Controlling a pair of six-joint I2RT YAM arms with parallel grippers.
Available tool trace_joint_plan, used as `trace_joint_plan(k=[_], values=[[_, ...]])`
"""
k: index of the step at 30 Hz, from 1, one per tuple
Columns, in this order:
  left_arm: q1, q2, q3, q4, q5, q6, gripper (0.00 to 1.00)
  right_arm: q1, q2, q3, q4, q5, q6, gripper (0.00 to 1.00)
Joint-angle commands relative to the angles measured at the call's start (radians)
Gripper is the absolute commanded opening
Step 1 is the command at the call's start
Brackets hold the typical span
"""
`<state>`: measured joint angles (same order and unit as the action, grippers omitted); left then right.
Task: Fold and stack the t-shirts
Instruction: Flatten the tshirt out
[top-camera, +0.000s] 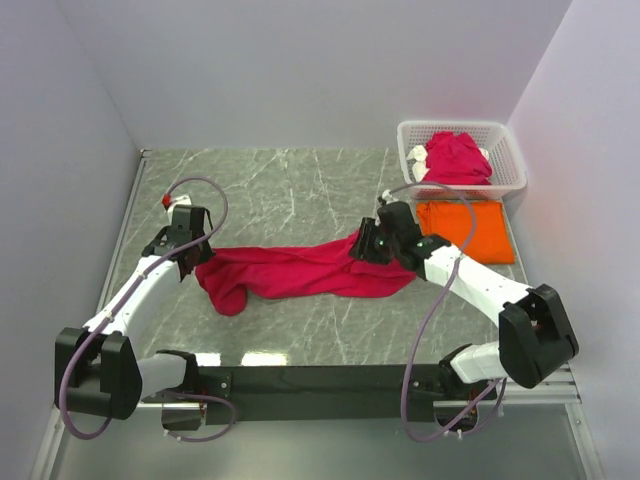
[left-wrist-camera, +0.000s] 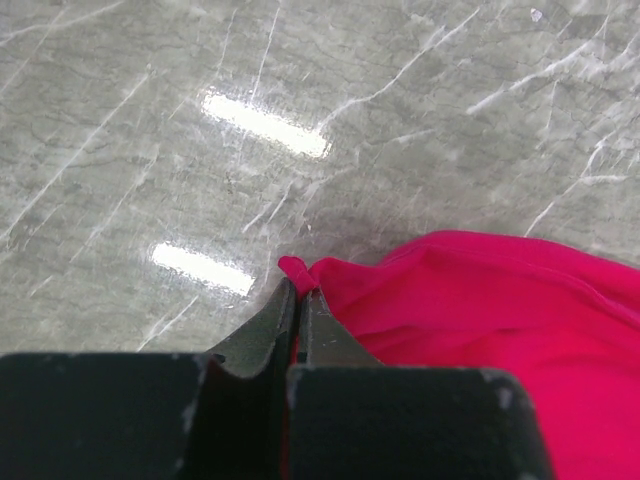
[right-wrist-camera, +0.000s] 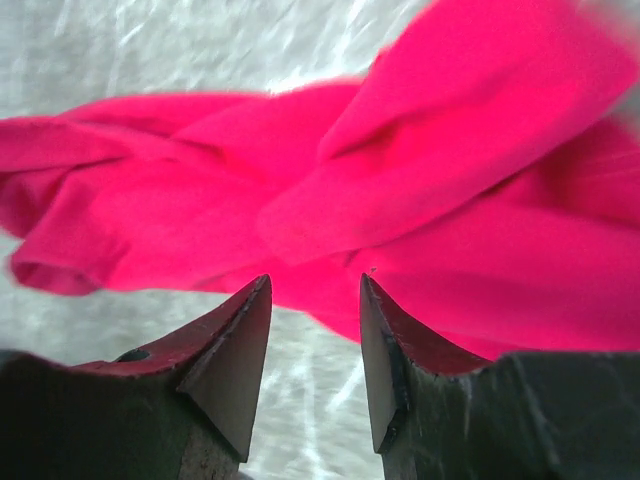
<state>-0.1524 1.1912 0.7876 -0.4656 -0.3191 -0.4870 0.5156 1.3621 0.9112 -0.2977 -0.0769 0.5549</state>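
Note:
A crimson-pink t-shirt (top-camera: 300, 270) lies bunched in a long strip across the middle of the table. My left gripper (top-camera: 192, 258) is shut on its left end; in the left wrist view a small fold of the pink t-shirt (left-wrist-camera: 480, 300) pokes out between the closed fingertips (left-wrist-camera: 300, 290). My right gripper (top-camera: 362, 246) hovers at the shirt's right end, open, with nothing between its fingers (right-wrist-camera: 245, 330); the pink cloth (right-wrist-camera: 400, 180) lies just beyond them. An orange t-shirt (top-camera: 462, 228) lies folded flat at the right. Another crimson-pink t-shirt (top-camera: 455, 158) is heaped in the basket.
The white lattice basket (top-camera: 510, 160) stands at the back right corner, just behind the orange shirt. Grey walls close in the table on the left, back and right. A black strip (top-camera: 320, 380) runs along the near edge between the arm bases.

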Motion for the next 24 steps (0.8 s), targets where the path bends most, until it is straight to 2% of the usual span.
trace_joint_plan(k=[1, 6, 11, 19, 24], values=[[-0.003, -0.007, 0.006, 0.035, 0.002, -0.009, 0.01, 0.018, -0.031, -0.110, 0.237, -0.123, 0.203, 0.48], [-0.003, -0.004, 0.006, 0.033, -0.003, -0.009, 0.01, 0.020, -0.032, -0.231, 0.465, -0.072, 0.365, 0.51], [-0.003, -0.005, 0.007, 0.035, -0.006, -0.009, 0.01, 0.018, 0.009, -0.279, 0.571, -0.060, 0.421, 0.52], [-0.003, -0.004, 0.007, 0.031, -0.009, -0.010, 0.01, 0.021, 0.049, -0.302, 0.585, -0.005, 0.513, 0.52], [-0.003, -0.002, 0.007, 0.031, -0.009, -0.010, 0.01, 0.027, -0.001, -0.325, 0.497, 0.072, 0.556, 0.52]])
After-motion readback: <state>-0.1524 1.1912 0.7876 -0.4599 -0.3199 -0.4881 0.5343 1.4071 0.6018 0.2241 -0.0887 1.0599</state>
